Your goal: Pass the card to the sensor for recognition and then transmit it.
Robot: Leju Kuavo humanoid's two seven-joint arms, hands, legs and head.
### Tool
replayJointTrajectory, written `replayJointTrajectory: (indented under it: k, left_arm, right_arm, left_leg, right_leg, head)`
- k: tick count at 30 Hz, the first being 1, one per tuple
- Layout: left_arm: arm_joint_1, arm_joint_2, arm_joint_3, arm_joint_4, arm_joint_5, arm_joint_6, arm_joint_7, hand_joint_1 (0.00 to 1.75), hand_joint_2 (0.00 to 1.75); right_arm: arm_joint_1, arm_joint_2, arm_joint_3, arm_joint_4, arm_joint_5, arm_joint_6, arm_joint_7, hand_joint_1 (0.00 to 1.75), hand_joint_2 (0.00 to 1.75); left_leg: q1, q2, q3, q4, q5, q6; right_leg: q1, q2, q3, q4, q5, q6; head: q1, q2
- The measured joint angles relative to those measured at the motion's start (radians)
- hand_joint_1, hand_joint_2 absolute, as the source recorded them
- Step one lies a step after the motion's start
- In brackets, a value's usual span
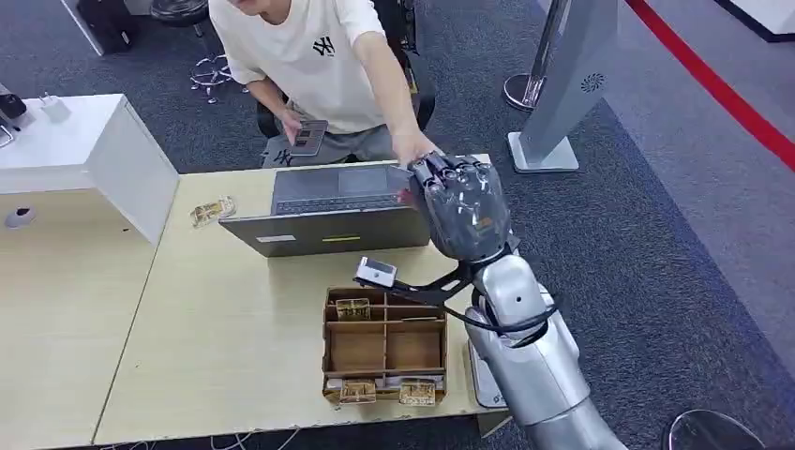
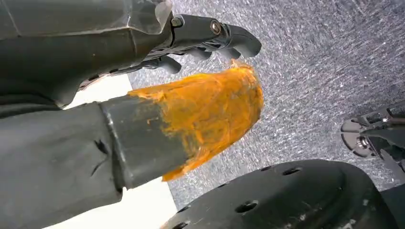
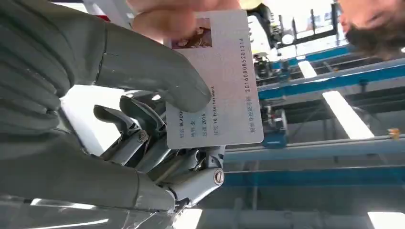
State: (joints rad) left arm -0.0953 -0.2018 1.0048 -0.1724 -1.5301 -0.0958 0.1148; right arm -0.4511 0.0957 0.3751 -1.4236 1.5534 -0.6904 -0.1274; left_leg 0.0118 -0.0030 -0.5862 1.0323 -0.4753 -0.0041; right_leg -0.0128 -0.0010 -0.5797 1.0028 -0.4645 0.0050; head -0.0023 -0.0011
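A robot's right hand is raised above the far edge of a wooden table, thumb pressing a white ID card against its fingers; a seated person's hand touches the card's other end (both hold it); the robot's small white wrist camera shows between an open laptop and a compartmented box; the left hand hangs over carpet, fingers open, grasping nothing.

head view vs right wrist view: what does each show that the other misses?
Head view alone: the table, the laptop, the white wrist camera and the brown compartment box.

Right wrist view alone: the card, pinched under the thumb, with its printed face, plus ceiling lights.

Both: the right robot hand raised, with the person's hand meeting it.
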Motion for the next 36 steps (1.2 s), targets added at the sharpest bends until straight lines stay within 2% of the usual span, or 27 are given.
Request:
replayJointTrajectory:
  k: [3,4,5,8,10,16,21,24,25,26,27,29,30,31,32,33,34,36]
  left_arm:
    - [0.000,0.000,-0.008,0.000,-0.004,-0.002,0.000,0.00,0.00]
    - [0.000,0.000,-0.008,0.000,-0.004,-0.002,0.000,0.00,0.00]
    - [0.000,0.000,-0.009,0.000,-0.005,-0.004,0.000,0.00,0.00]
    - [0.000,0.000,-0.010,0.000,-0.005,-0.008,0.000,0.00,0.00]
    - [0.000,0.001,-0.010,0.000,-0.005,-0.009,0.000,0.00,0.00]
    - [0.001,0.002,-0.010,0.000,-0.003,-0.009,0.002,0.00,0.00]
    - [0.001,0.003,-0.010,0.000,0.001,-0.008,0.003,0.00,0.00]
    - [0.003,0.003,-0.010,0.000,0.006,-0.006,0.005,0.00,0.00]
    - [0.003,0.003,-0.010,0.000,0.010,-0.005,0.005,0.00,0.00]
    - [0.003,0.003,-0.010,0.000,0.015,-0.005,0.005,0.00,0.00]
    - [0.004,0.003,-0.010,0.000,0.021,-0.002,0.005,0.00,0.00]
    - [0.005,0.003,-0.010,0.000,0.025,0.001,0.009,0.00,0.00]
    - [0.004,0.003,-0.010,0.000,0.029,0.003,0.010,0.00,0.00]
    - [0.004,0.002,-0.010,0.000,0.035,0.005,0.013,0.00,0.00]
    - [0.004,0.000,-0.010,0.000,0.042,0.010,0.022,0.00,0.00]
    - [0.004,-0.002,-0.010,0.000,0.048,0.014,0.030,0.00,0.00]
    - [0.004,-0.002,-0.010,0.000,0.053,0.018,0.034,0.00,0.00]
    - [0.002,-0.006,-0.010,0.000,0.057,0.026,0.037,0.00,0.00]
  right_arm:
    - [-0.063,-0.050,0.089,0.043,0.000,0.000,0.164,1.75,1.75]
    - [-0.082,-0.065,0.118,0.055,0.000,0.000,0.206,0.58,1.75]
    - [-0.103,-0.088,0.161,0.073,0.000,0.000,0.259,0.00,1.75]
    - [-0.160,-0.141,0.273,0.125,0.000,0.000,0.414,0.00,1.75]
    - [-0.178,-0.167,0.336,0.152,0.000,0.000,0.462,0.00,1.75]
    - [-0.187,-0.232,0.422,0.170,0.000,-0.001,0.517,0.00,1.75]
    - [-0.183,-0.269,0.457,0.122,0.000,-0.001,0.558,0.00,1.75]
    - [-0.135,-0.281,0.449,0.029,0.000,-0.002,0.532,0.00,1.75]
    - [-0.105,-0.281,0.437,-0.008,0.000,-0.002,0.492,0.00,1.75]
    - [-0.067,-0.281,0.412,-0.056,0.000,-0.002,0.435,0.00,1.75]
    - [-0.019,-0.271,0.374,-0.110,0.000,-0.003,0.353,0.00,1.75]
    - [0.060,-0.239,0.311,-0.184,0.000,-0.003,0.229,0.00,1.75]
    - [0.100,-0.222,0.280,-0.222,0.000,-0.003,0.188,0.28,1.75]
    - [0.138,-0.202,0.254,-0.255,0.000,-0.003,0.157,0.82,1.75]
    - [0.176,-0.184,0.232,-0.286,-0.007,-0.003,0.119,1.03,1.75]
    - [0.216,-0.159,0.210,-0.317,-0.021,-0.003,0.075,1.55,1.75]
    - [0.248,-0.139,0.195,-0.337,-0.032,-0.003,0.043,1.66,1.75]
    - [0.301,-0.104,0.168,-0.363,-0.070,-0.003,-0.045,1.69,1.75]
  left_leg:
    - [0.000,0.000,0.000,0.000,0.000,0.000]
    - [0.000,0.000,0.000,0.000,0.000,0.000]
    - [0.000,0.000,0.000,0.000,0.000,0.001]
    - [0.000,0.000,0.000,0.000,0.000,0.001]
    - [0.000,0.000,0.000,0.001,0.000,0.001]
    - [0.000,-0.001,0.000,0.001,0.000,0.001]
    - [0.000,-0.001,0.000,0.001,0.000,0.001]
    - [0.000,-0.001,0.000,0.001,0.000,0.001]
    - [0.000,-0.001,0.000,0.001,0.000,0.001]
    - [0.000,-0.001,0.000,0.001,0.000,0.001]
    - [0.000,-0.003,-0.001,0.000,0.000,0.000]
    - [0.000,-0.003,-0.002,0.000,-0.001,0.000]
    - [0.000,-0.003,-0.001,0.000,-0.001,0.000]
    - [0.000,-0.003,-0.001,0.000,-0.001,0.000]
    - [0.001,-0.003,-0.002,0.000,-0.001,-0.001]
    - [0.001,-0.003,-0.002,0.000,-0.002,-0.001]
    - [0.000,-0.003,-0.001,0.000,-0.002,-0.001]
    - [0.001,-0.002,-0.001,0.000,-0.002,-0.001]
  right_leg:
    - [0.000,0.000,0.000,0.000,0.000,0.000]
    - [0.000,0.000,0.000,0.000,0.001,0.000]
    - [0.000,0.000,0.000,0.000,0.001,0.000]
    - [0.000,0.000,0.000,0.000,0.001,0.000]
    - [0.000,0.000,0.000,0.000,0.001,0.000]
    - [0.000,0.000,0.000,0.000,0.001,0.000]
    - [0.000,0.000,-0.001,0.000,0.001,0.000]
    - [0.000,0.000,-0.001,0.000,0.000,0.000]
    - [0.000,0.000,-0.001,0.000,0.000,0.000]
    - [0.000,-0.001,-0.001,0.000,0.000,0.000]
    - [0.000,-0.003,0.000,0.000,-0.001,0.000]
    - [0.000,-0.002,-0.001,0.000,-0.001,0.000]
    - [0.000,-0.002,-0.001,0.000,-0.001,0.000]
    - [0.000,-0.002,-0.001,0.000,-0.001,0.000]
    - [0.000,-0.002,-0.001,0.000,-0.002,0.000]
    - [0.000,-0.002,-0.001,0.000,-0.002,0.000]
    - [0.000,-0.002,-0.001,0.000,-0.002,0.000]
    - [0.000,-0.002,-0.001,0.000,-0.002,0.000]
  head:
    - [0.000,0.000]
    - [0.000,0.000]
    - [0.000,0.000]
    - [0.000,0.000]
    - [0.000,0.000]
    - [0.000,0.000]
    - [0.000,0.000]
    - [0.000,0.000]
    - [0.000,0.000]
    - [0.001,0.000]
    - [0.000,0.000]
    - [0.000,0.000]
    - [0.000,0.000]
    - [0.000,0.000]
    - [0.001,0.000]
    - [0.000,0.000]
    - [0.000,0.000]
    - [0.000,0.000]
